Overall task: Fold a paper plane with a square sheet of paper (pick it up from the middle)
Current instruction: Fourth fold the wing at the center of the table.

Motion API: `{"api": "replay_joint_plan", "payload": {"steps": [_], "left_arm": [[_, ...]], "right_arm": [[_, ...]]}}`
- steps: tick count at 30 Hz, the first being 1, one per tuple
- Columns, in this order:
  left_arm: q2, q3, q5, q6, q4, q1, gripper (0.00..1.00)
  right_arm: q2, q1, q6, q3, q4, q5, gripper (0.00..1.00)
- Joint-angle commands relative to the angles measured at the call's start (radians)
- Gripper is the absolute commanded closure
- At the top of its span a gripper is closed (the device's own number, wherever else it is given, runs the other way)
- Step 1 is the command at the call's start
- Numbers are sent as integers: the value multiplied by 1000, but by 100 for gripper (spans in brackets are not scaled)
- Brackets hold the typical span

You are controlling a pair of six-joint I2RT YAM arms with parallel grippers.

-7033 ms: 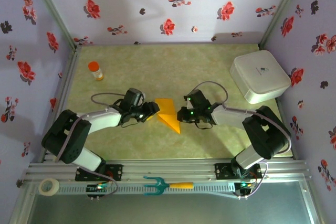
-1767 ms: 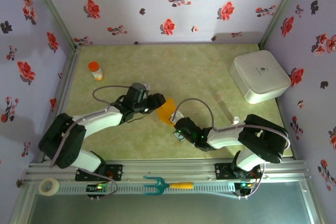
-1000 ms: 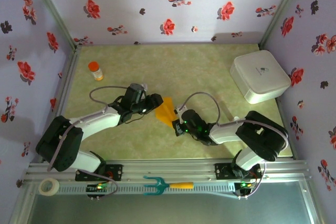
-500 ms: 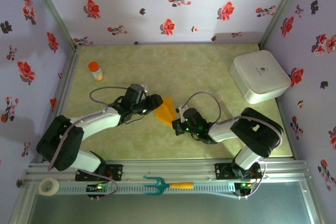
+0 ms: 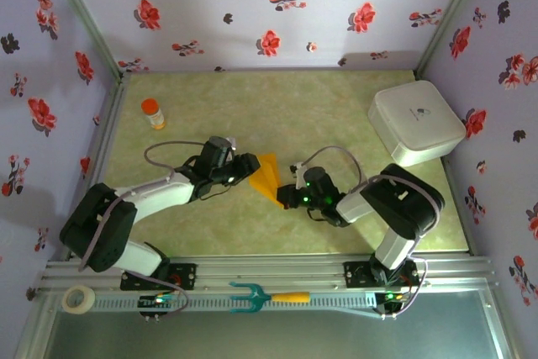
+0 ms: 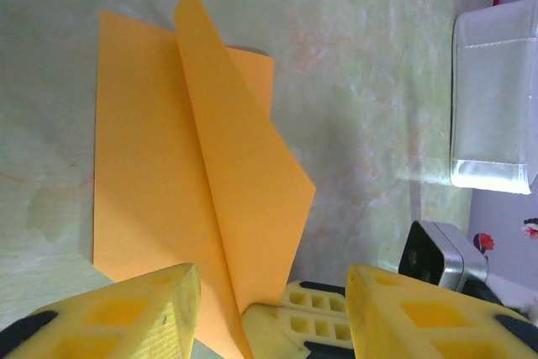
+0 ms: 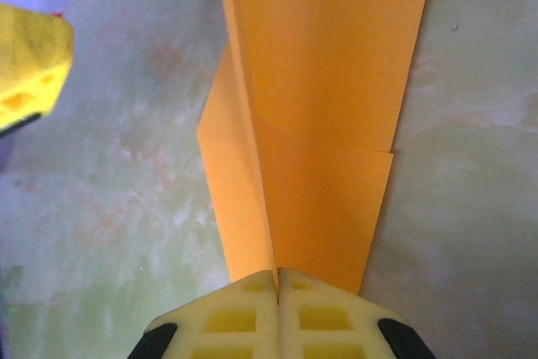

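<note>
The orange-yellow sheet of paper (image 5: pixel 267 176) lies mid-table, folded into a narrow pointed shape with one flap standing up along a centre crease (image 6: pixel 197 149). My right gripper (image 5: pixel 292 195) is shut on the paper's pointed near end, and the crease runs straight into its closed fingertips (image 7: pixel 277 279). My left gripper (image 5: pixel 245 171) stands open at the paper's left side. In the left wrist view its yellow fingers (image 6: pixel 126 317) straddle the paper's tip and the right gripper's pinching fingers (image 6: pixel 294 313). The paper (image 7: pixel 328 107) spreads away from the right jaws.
A white lidded box (image 5: pixel 416 124) sits at the back right. A small orange-capped bottle (image 5: pixel 152 113) stands at the back left. On the front rail lie a teal fork with an orange handle (image 5: pixel 252 297) and a tape roll (image 5: pixel 79 298).
The right wrist has shifted a little toward the front, still pinching the paper's tip. The left jaws have narrowed slightly. The paper has barely moved.
</note>
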Motion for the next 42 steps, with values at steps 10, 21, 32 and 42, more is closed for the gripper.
{"api": "replay_joint_plan", "payload": {"steps": [10, 21, 32, 42], "left_arm": [[84, 15, 61, -5, 62, 2, 65], [235, 120, 155, 17, 110, -23, 91], [331, 144, 160, 2, 155, -35, 92], [358, 156, 156, 0, 151, -34, 91]], "right_arm": [[67, -68, 133, -6, 75, -114, 98], [24, -74, 128, 5, -24, -93, 96], [26, -78, 155, 8, -38, -97, 97], [24, -79, 155, 23, -92, -93, 97]]}}
